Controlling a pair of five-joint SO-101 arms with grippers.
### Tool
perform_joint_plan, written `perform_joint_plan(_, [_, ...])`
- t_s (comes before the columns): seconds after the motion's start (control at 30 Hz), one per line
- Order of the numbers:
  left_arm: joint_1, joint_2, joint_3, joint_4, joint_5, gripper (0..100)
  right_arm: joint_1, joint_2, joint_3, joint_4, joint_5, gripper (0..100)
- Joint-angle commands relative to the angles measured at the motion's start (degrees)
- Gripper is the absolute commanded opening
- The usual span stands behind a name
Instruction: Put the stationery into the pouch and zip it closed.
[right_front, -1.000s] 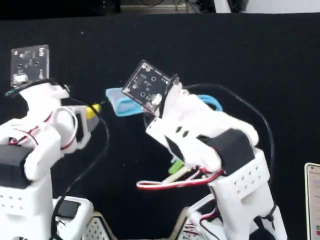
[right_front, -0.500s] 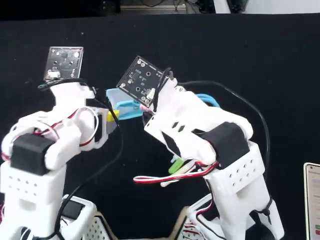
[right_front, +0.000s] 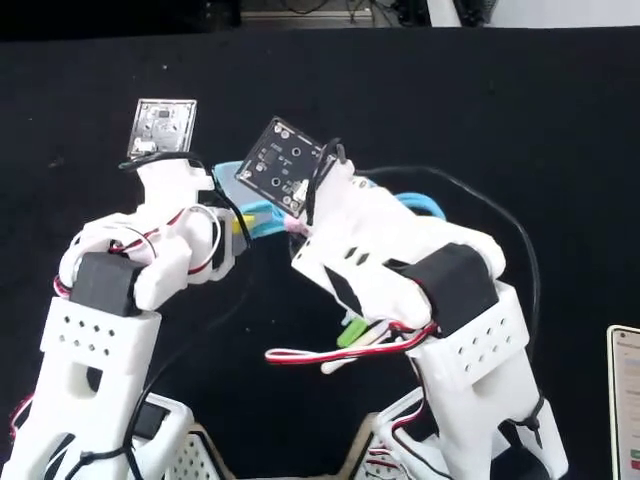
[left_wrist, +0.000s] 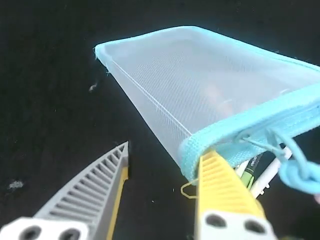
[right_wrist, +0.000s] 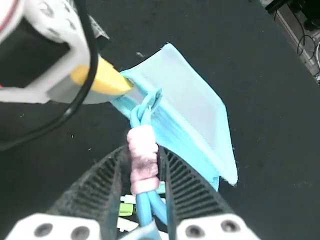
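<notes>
On the black table (right_front: 500, 110), seen from above, the left arm (right_front: 100, 300) rises from 7 o'clock and bends in toward the middle. The left gripper (right_front: 238, 222) sits at the 9 o'clock end of the pouch (right_front: 262, 216). Its wrist camera shows that gripper (left_wrist: 166, 150) released: the grey finger (left_wrist: 100, 195) and yellow finger (left_wrist: 220, 195) are spread, with bare table between them. The yellow tip touches the corner of the pouch (left_wrist: 200, 85) just under the zip band, without pinching it. The pouch is pale blue mesh with a brighter blue band. It lies a little toward 10 o'clock from the table's centre, tilted, and partly covered by the right wrist camera. Pens (left_wrist: 262, 172), one white and one green and black, lie on the table outside the pouch. A small yellow wire clip (left_wrist: 187, 190) lies on the table beside the yellow finger. The right gripper (right_wrist: 143, 155) is clenched on the pink sleeve (right_wrist: 141, 140) of the blue pull cord (right_wrist: 145, 107), which runs to the pouch's zip end. From above, the right arm (right_front: 400, 270) comes up from 5 o'clock and hides its own jaws at the pouch's 4 o'clock side. A blue loop (right_front: 418, 203) lies at the pouch's 3 o'clock, just past that arm. A flat device (right_front: 625, 400) lies at the 4 o'clock edge.
</notes>
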Motion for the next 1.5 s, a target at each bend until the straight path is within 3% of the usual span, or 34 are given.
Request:
perform_joint_plan(0.0, [0.0, -0.7, 1.4, -2.9, -0.7, 21, -0.2, 0.0, -3.4, 0.7, -0.4, 1.1])
perform_joint_plan(0.1, [0.0, -0.7, 1.2, -2.9, -0.5, 16, -0.1, 0.0, -3.3, 0.7, -0.4, 1.1])
perform_joint_plan(0.2, [0.0, -1.8, 0.3, -2.8, -0.7, 3, -0.1, 0.0, -3.5, 0.6, -0.3, 1.1])
perform_joint_plan(0.43, [-0.4, -11.9, 0.0, -3.2, -0.5, 3, -0.1, -0.1, -3.6, -0.2, -0.4, 1.1])
perform_joint_plan(0.63, [-8.1, -15.0, -5.8, 1.7, -1.2, 3, -0.4, -6.8, -3.6, -1.8, -0.4, 1.1])
perform_joint_plan(0.97, [-8.9, 2.5, -36.8, 25.1, -4.4, 3, 0.4, -7.3, -3.7, -4.2, -0.4, 1.1])
perform_joint_plan(1.23, [-13.8, 17.2, -42.5, 25.4, -4.7, 3, 10.8, -0.3, -8.0, 0.7, 0.0, 1.1])
perform_joint_plan(1.47, [-14.2, 22.4, -41.7, 25.4, -6.9, 7, 10.8, 2.2, -7.8, 0.5, 0.0, 1.1])
